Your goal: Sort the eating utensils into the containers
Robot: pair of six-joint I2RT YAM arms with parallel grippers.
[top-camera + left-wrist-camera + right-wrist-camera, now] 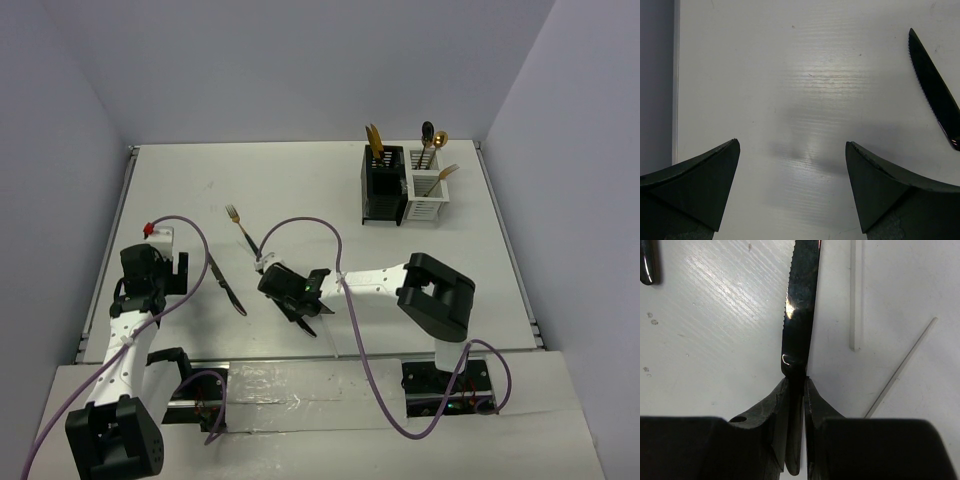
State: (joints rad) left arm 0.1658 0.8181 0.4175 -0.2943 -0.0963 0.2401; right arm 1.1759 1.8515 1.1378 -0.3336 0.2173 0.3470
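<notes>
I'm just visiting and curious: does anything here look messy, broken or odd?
Nothing broken or spilled. A fork, a black knife and thin white sticks lie loose on the table, outside the caddies.

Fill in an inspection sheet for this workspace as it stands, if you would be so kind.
Surface: white table, no spills seen.
Job's things: black caddy and white caddy joined at far right, utensils standing in both; gold fork, loose black knife and white sticks lying on the table.
Clutter: nothing seen.
Grippers: left gripper open over bare table; right gripper shut on held black knife.
Cables: purple cables loop along both arms.
Surroundings: plain walls on three sides.
</notes>
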